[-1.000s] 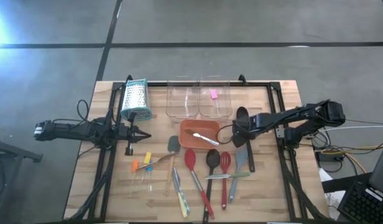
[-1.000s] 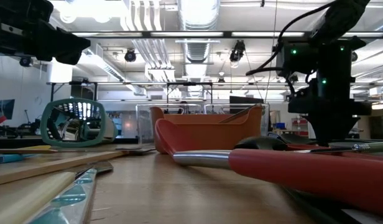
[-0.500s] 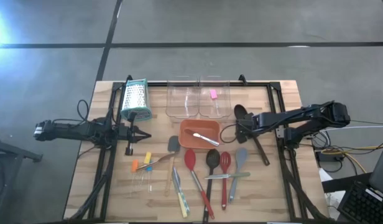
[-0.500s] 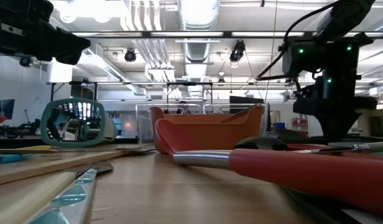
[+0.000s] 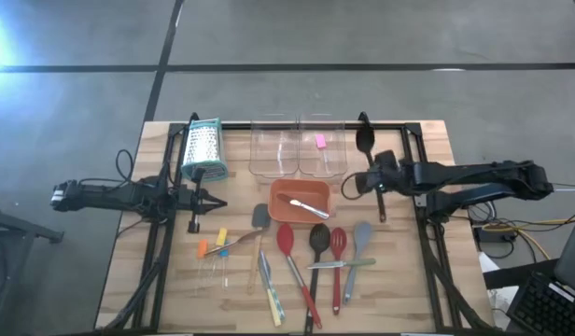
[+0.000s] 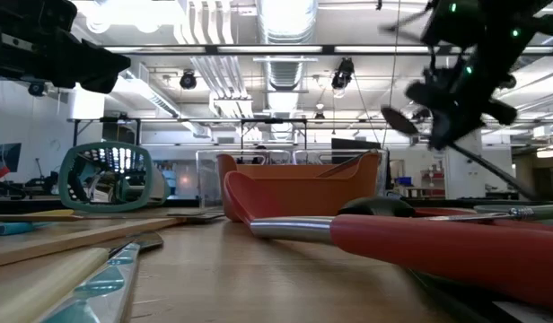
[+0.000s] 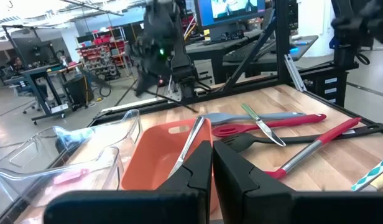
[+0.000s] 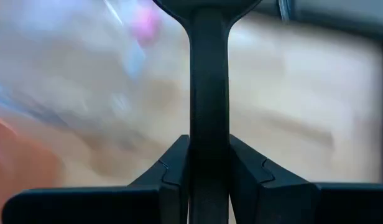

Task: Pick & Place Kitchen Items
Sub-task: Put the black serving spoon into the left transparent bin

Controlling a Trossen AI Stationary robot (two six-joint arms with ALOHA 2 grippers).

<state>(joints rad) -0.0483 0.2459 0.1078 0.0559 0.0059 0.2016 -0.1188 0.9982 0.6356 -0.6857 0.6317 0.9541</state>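
My right gripper (image 5: 371, 180) is over the table's right side, behind the orange tray (image 5: 280, 213), shut on a black spoon (image 5: 366, 142) that hangs in the air. The spoon's bowl points to the far edge. The low view shows the spoon (image 6: 398, 121) high at the right. On the table lie a red spoon (image 5: 286, 241), a black slotted spoon (image 5: 318, 238), a red slotted spatula (image 5: 338, 243) and a grey spatula (image 5: 362, 231). My left gripper (image 5: 217, 203) waits shut at the left, level, holding nothing. My right gripper pinches the black spoon's handle (image 8: 207, 118) about midway along, between its two fingers (image 8: 176, 168). The fingers come from the table's right, slanting down, and lie across the handle. The spoon is lifted clear and tilted, bowl end (image 6: 398, 121) higher than the handle's free end.
Two clear tubs (image 5: 297, 147) stand at the back, the right one with a pink piece (image 5: 320, 141). A metal knife (image 5: 306, 204) lies in the orange tray. A box grater (image 5: 203, 149) stands back left. Small coloured pieces (image 5: 213, 245) and thin tools (image 5: 269, 289) lie front left.
My right gripper has shut on the black spoon's handle, risen and tipped. The spoon has come up off the table and gone toward the far edge, and its handle has swung about; it now hangs tilted in the air.
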